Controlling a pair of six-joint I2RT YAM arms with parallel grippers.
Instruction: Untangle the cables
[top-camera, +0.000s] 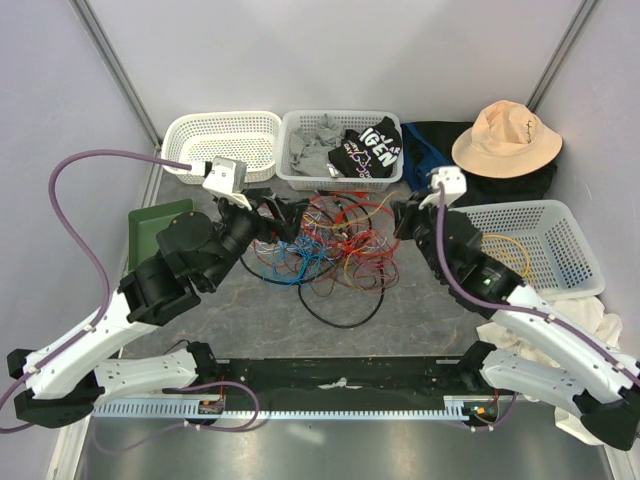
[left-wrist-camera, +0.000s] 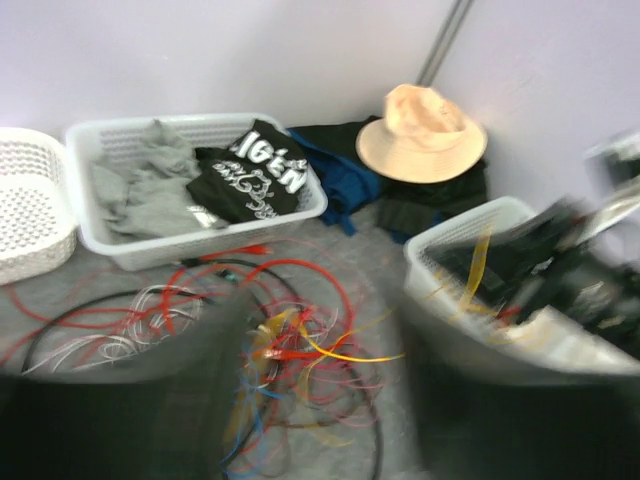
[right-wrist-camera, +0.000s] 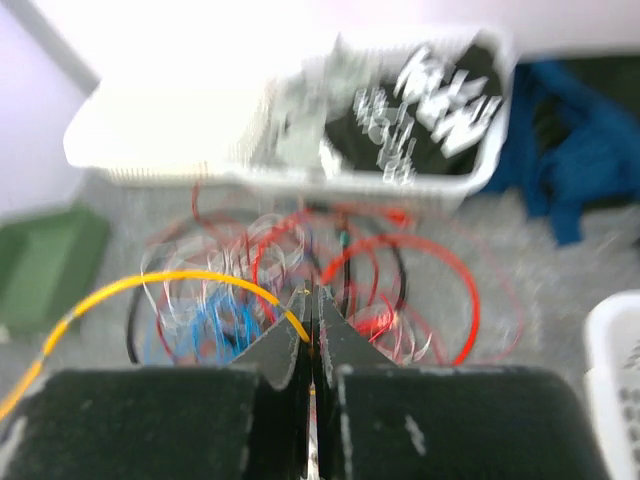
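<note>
My right jaws clench a thin yellow wire (right-wrist-camera: 180, 278) edging the multicoloured cable tangle (top-camera: 335, 245) — left jaws released; grey counter (top-camera: 420, 322) nearside.

Smearing the cables (right-wrist-camera: 372, 322) into unreadable loops in the right wrist view. Losing the yellow cable (right-wrist-camera: 170, 277) past the edge at eight o'clock and between the pressed tips of the right claw (right-wrist-camera: 312, 335). Cropping the left claw (left-wrist-camera: 325, 350) at six o'clock, leaving only dark blur.
</note>
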